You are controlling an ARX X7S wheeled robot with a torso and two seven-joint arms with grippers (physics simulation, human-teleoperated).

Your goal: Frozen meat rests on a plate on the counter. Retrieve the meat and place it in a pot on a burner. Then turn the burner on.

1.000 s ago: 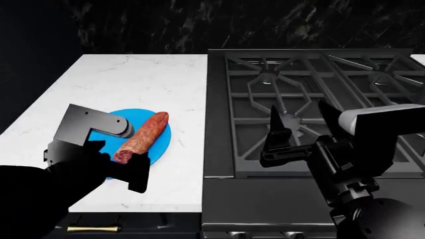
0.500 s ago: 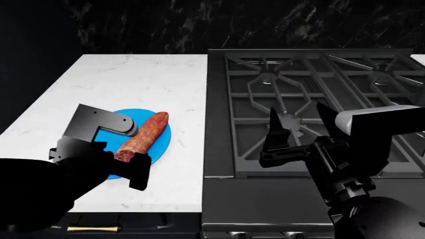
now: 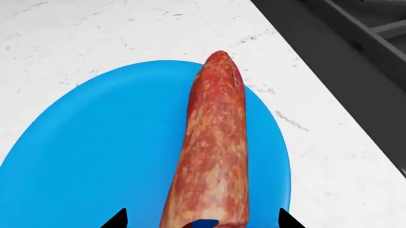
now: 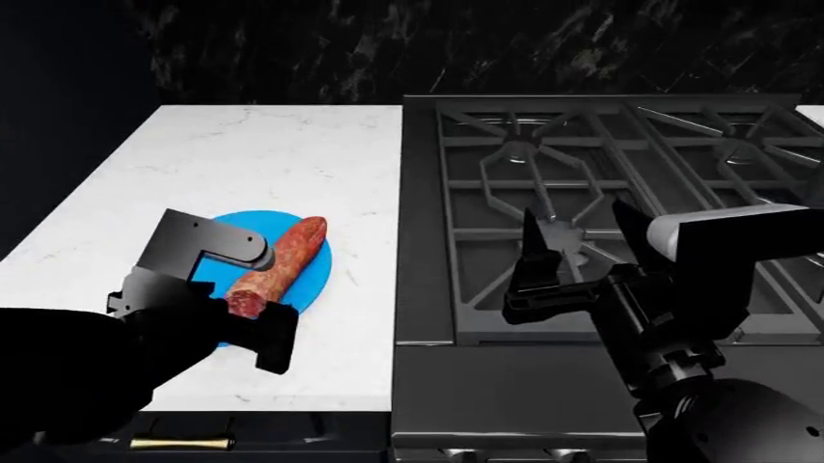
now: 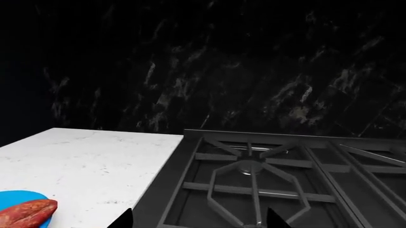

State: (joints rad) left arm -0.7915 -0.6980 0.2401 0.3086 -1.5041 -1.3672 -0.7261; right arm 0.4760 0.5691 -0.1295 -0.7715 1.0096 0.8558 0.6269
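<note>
The meat [image 4: 276, 266] lies aslant on the blue plate [image 4: 313, 274] on the white counter [image 4: 258, 154]. My left gripper [image 4: 249, 294] is open, its jaws on either side of the meat's near cut end without touching it. In the left wrist view the meat [image 3: 216, 142] runs away from the gripper [image 3: 201, 223] across the plate [image 3: 95, 152]. My right gripper [image 4: 582, 236] is open and empty above the front burner [image 4: 566, 231]. The right wrist view shows that gripper [image 5: 200, 221], a burner [image 5: 248, 167] and the meat's tip [image 5: 28, 213]. The pot is out of view.
The dark stove top [image 4: 425, 241] adjoins the counter on the right, with black grates and a rear burner [image 4: 520, 149]. A black marbled wall [image 4: 451, 48] stands behind. The counter's front edge [image 4: 296, 400] is just below the left gripper.
My left gripper has moved slightly right toward the meat, so its jaws now straddle the meat's cut end. The right arm has hardly moved.
</note>
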